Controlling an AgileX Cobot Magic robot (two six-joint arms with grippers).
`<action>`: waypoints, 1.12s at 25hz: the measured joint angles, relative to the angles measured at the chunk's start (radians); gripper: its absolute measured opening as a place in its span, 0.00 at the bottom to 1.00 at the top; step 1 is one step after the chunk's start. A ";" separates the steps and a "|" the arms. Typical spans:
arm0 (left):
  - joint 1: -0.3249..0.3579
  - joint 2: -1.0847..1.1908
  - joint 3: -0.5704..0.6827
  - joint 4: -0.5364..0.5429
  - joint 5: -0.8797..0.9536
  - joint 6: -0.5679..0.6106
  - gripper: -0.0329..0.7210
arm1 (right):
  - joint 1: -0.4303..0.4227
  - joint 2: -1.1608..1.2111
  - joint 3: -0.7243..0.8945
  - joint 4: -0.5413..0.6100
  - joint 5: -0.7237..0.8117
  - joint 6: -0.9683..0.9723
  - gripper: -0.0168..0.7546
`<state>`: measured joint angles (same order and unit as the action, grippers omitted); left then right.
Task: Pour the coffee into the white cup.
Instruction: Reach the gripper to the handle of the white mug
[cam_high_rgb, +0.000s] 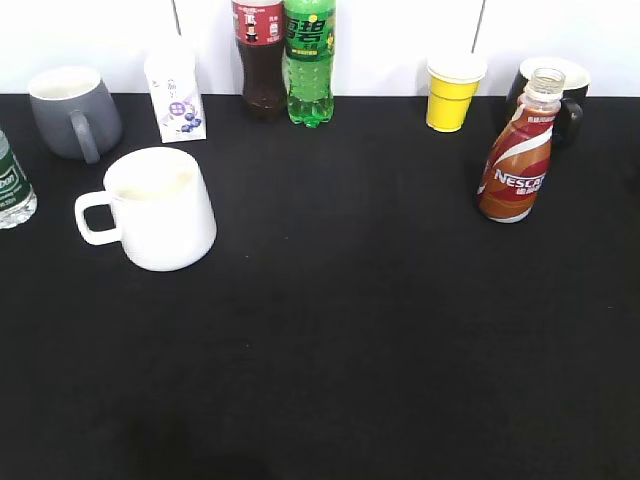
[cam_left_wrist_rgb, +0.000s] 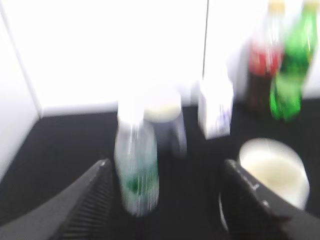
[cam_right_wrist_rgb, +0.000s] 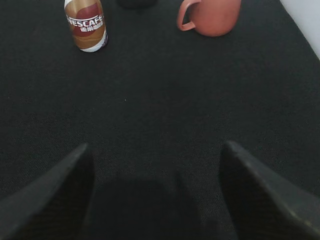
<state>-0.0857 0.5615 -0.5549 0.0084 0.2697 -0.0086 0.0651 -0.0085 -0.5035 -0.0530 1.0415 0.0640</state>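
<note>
Right wrist view showed the right gripper (cam_right_wrist_rgb: 156, 200) w/ jaws spread wide, nothing between them, only black table (cam_right_wrist_rgb: 165, 115) below. Ahead and to its left stood the coffee (cam_right_wrist_rgb: 86, 26), upright, well apart from the fingers; a terracotta mug (cam_right_wrist_rgb: 211, 15) sat further right. Left wrist view was blurred, but the left gripper (cam_left_wrist_rgb: 167, 200) also had jaws apart and empty, w/ a clear water bottle (cam_left_wrist_rgb: 136, 165) just beyond the left finger and the white cup (cam_left_wrist_rgb: 274, 172) near the right finger.

In the exterior view neither arm showed. The coffee stood at right, cap apparently off, just in front of a black mug (cam_high_rgb: 570, 100) and near a yellow cup (cam_high_rgb: 452, 92). The white cup (cam_high_rgb: 155, 208) sat at left, handle pointing left, well apart from the bottle. Behind were a grey mug (cam_high_rgb: 72, 110), small carton (cam_high_rgb: 175, 95), cola bottle (cam_high_rgb: 259, 58) and green bottle (cam_high_rgb: 309, 60).

Judgement: bottle prob. light-to-moderate, thin plastic w/ slick wrap, so it may flex or slip. Best hold approx. at the waist of the curvy body, below the neck, firm but not crushing, since an open top could spill.
</note>
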 joint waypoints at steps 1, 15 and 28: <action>-0.017 0.061 0.001 -0.003 -0.069 0.000 0.73 | 0.000 0.000 0.000 0.000 0.000 0.000 0.79; -0.175 0.838 0.363 0.078 -1.066 -0.140 0.73 | 0.000 0.000 0.000 0.000 0.000 0.000 0.79; -0.175 1.207 0.306 -0.016 -1.476 -0.153 0.73 | 0.000 0.000 0.000 0.000 0.000 0.000 0.79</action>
<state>-0.2604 1.7687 -0.2488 -0.0071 -1.2067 -0.1617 0.0651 -0.0085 -0.5035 -0.0530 1.0415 0.0640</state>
